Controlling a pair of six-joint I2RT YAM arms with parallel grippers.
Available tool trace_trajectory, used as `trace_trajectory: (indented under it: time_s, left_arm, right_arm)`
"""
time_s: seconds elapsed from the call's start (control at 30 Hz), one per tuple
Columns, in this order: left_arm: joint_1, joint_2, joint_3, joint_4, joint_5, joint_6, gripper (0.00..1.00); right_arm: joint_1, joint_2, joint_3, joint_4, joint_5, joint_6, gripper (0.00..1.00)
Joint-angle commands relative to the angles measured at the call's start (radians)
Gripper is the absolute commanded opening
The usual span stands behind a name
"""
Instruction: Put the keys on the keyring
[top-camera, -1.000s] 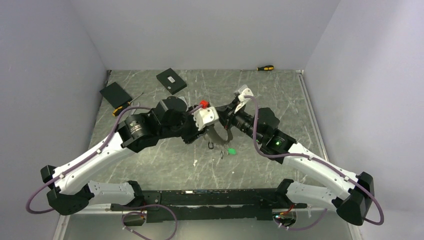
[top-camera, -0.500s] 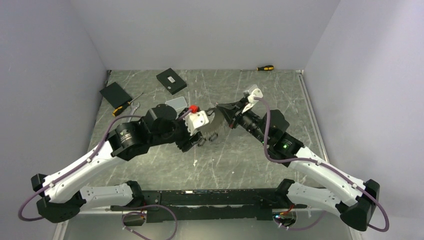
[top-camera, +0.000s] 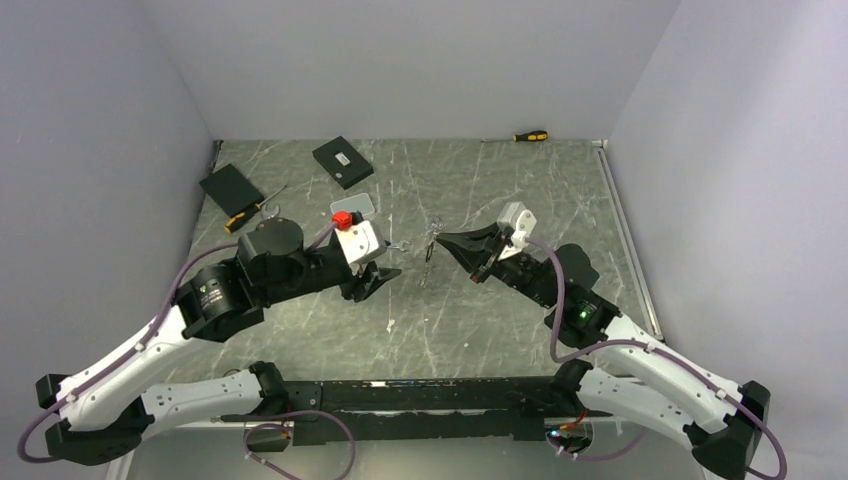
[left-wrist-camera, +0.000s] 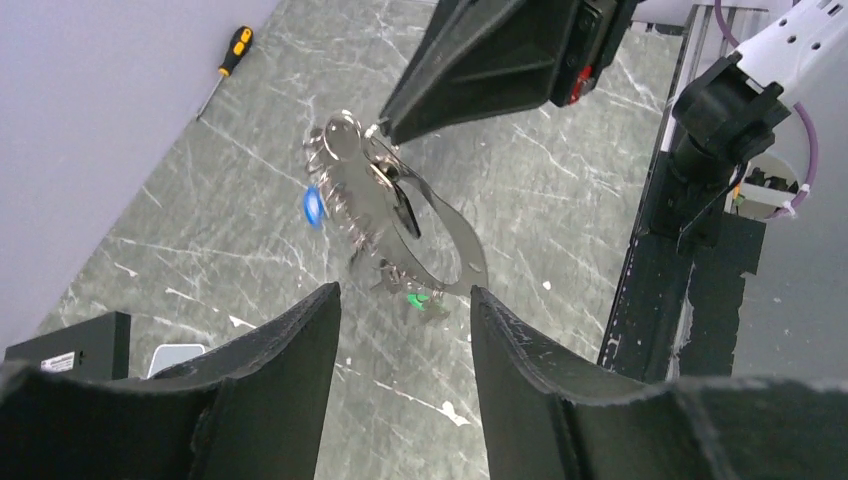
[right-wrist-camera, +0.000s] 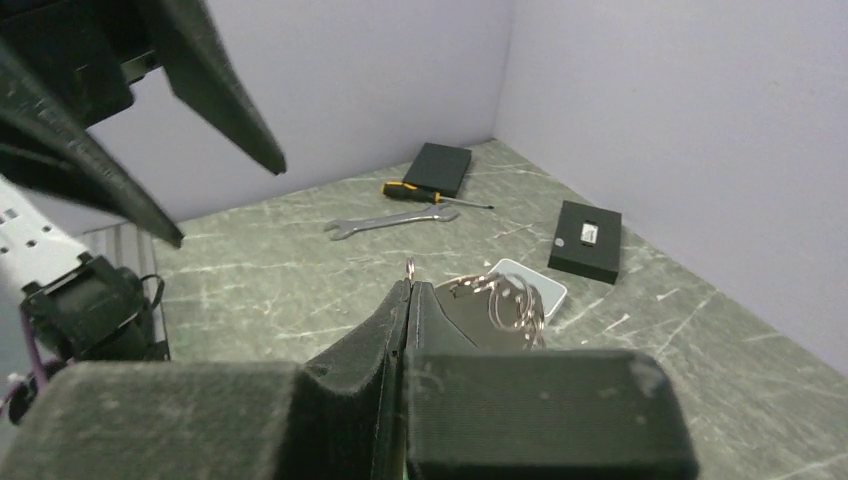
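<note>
Toward the far left of the grey-green marbled table (top-camera: 480, 325) lie a labelled black box (top-camera: 343, 162) and a plain black box (top-camera: 231, 188). Beside the plain one are an orange-handled screwdriver (right-wrist-camera: 420, 191) and a slim silver wrench (right-wrist-camera: 392, 220). A second screwdriver (top-camera: 530, 135) lies at the far edge, well apart. A pale tray (top-camera: 357, 204) with rounded corners sits just behind the left wrist, which partly covers it from above; in the right wrist view the hanging metal hides its near side. The left gripper (top-camera: 388, 276) hovers with its broad matte-black fingers spread apart, pointed at the keyring (left-wrist-camera: 392, 205) but clear of it. The right gripper (top-camera: 441, 238) is closed tight, its tapered black tips pinching the keyring at its upper end, so the bunch hangs in the air over the middle of the table, between the two arms. The loop reads as a thin, shiny curved band. The keys (left-wrist-camera: 335, 190) fringe it as small silver slivers, with a blue tag (left-wrist-camera: 313, 206) on one side and a green tag (left-wrist-camera: 418, 299) at the bottom. From above the whole bunch is only a thin dark squiggle, and the keys overlap too much to count. Whether the tips grip the band itself or a small ring on it cannot be made out.
</note>
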Motion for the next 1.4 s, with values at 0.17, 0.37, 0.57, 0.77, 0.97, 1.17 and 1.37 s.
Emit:
trace_trajectory:
  time_s: [0.17,0.37,0.57,0.77,0.97,1.17,1.37]
  left_arm:
    - [-0.002,-0.026,-0.054,0.169,0.08,0.018,0.45]
    - [-0.002,-0.024,-0.077,0.233,0.17,0.01,0.36]
    - [-0.002,-0.019,-0.101,0.251,0.275,-0.023,0.41]
    - [-0.002,-0.029,-0.15,0.285,0.261,-0.023,0.56]
    - [-0.002,-0.038,-0.182,0.309,0.185,-0.027,0.57]
    - [-0.002,-0.058,-0.261,0.385,0.138,-0.056,0.57]
    - [-0.002,-0.064,-0.297,0.441,0.114,-0.066,0.56]
  right_arm:
    - [-0.007,-0.048,-0.009,0.186,-0.203,0.012,0.0]
    - [-0.01,-0.041,0.003,0.202,-0.285,0.058,0.0]
    - [-0.01,-0.034,0.004,0.248,-0.319,0.106,0.0]
    - [-0.01,-0.017,0.017,0.281,-0.334,0.137,0.0]
    - [-0.01,-0.008,0.024,0.292,-0.334,0.15,0.0]
    - [-0.01,-0.008,0.026,0.315,-0.329,0.17,0.0]
    - [-0.01,-0.002,0.033,0.316,-0.333,0.177,0.0]
